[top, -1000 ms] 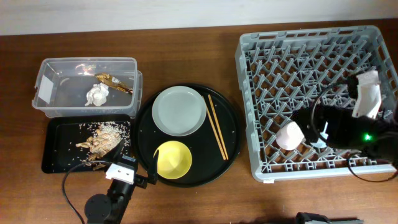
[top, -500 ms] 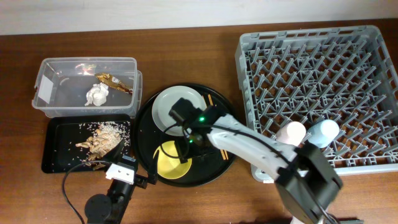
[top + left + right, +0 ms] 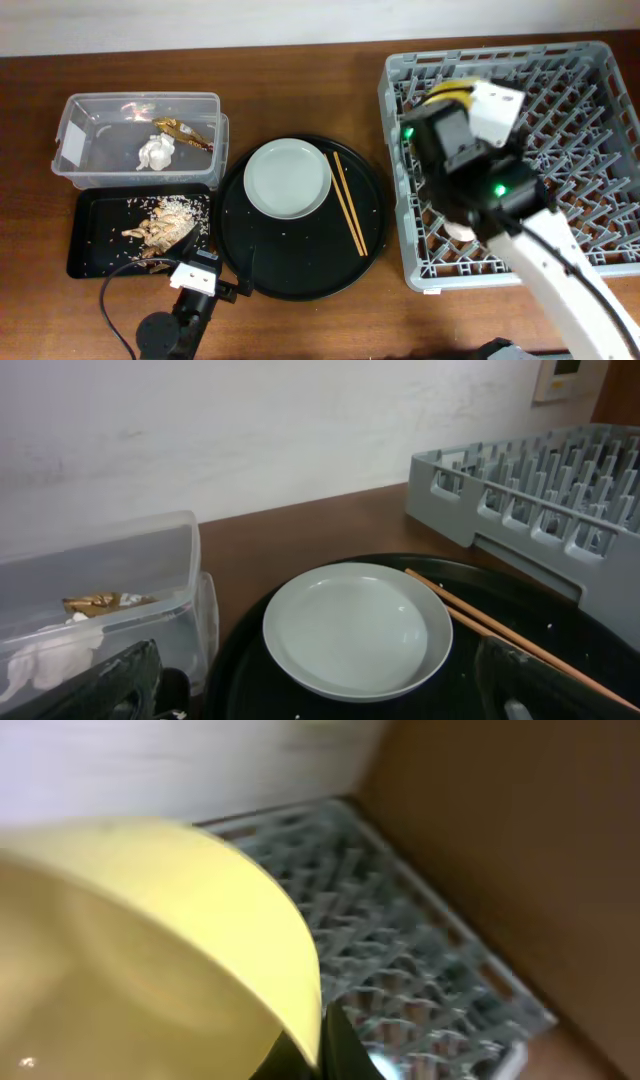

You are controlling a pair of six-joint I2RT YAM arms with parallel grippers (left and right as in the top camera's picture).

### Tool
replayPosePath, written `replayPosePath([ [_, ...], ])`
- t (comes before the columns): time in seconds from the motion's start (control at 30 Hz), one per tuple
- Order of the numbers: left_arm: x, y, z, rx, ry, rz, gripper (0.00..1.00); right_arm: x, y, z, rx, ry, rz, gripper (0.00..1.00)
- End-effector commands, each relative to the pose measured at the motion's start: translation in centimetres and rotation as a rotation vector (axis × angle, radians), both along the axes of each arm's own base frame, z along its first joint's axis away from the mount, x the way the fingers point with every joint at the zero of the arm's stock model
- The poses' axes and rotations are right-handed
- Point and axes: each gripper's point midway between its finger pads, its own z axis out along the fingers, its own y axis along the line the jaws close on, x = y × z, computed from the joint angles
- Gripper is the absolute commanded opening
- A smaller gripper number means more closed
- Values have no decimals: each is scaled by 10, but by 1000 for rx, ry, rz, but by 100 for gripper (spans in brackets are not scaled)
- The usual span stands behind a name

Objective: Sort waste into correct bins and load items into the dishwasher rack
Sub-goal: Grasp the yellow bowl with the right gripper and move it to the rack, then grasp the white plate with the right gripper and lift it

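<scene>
Right arm: extended across the large square grey plastic rack (image 3: pixel 560 150), with the right hand (image 3: pixel 445 110) above the rack's left rear area. The right hand is closed on the rim of the yellow bowl (image 3: pixel 447 92), which it holds above the pegs.

Left arm: low at the front edge of the brown wooden worktop (image 3: pixel 300 80). The left hand (image 3: pixel 247 278) is at the rim of the large round black tray (image 3: pixel 300 275), fingers spread wide and holding nothing.

Obstructions: from overhead the right arm covers most of the bowl and the rack's centre. A pale rounded item (image 3: pixel 460 230) shows beside the arm; it is a cup.

View differences: the right wrist view is blurred. It shows the bowl filling the left part of the frame and the rack lattice below. The left wrist view shows the pale grey round plate (image 3: pixel 357 628) and two thin wooden chopsticks (image 3: pixel 480 625) on the round tray.
</scene>
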Motion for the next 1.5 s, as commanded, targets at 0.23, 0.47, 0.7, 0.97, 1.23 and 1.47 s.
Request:
replayPosePath([
  [0.23, -1, -2, -2, 11, -2, -12, 99, 81, -102, -175, -279, 512, -240, 4],
  [0.47, -1, -2, -2, 11, -2, -12, 99, 62, -7, -131, -83, 542, 12, 61],
  [0.7, -1, -2, -2, 11, -2, -12, 99, -7, 258, -172, 926, 766, 492, 59],
  [0.97, -1, -2, -2, 11, -2, -12, 99, -5, 274, -318, 967, 873, 144, 27],
  [1.23, -1, -2, -2, 11, -2, -12, 99, 40, 184, -100, 492, 302, 433, 4],
  [1.47, -1, -2, -2, 11, -2, -12, 99, 22, -89, 20, -164, 97, -238, 4],
])
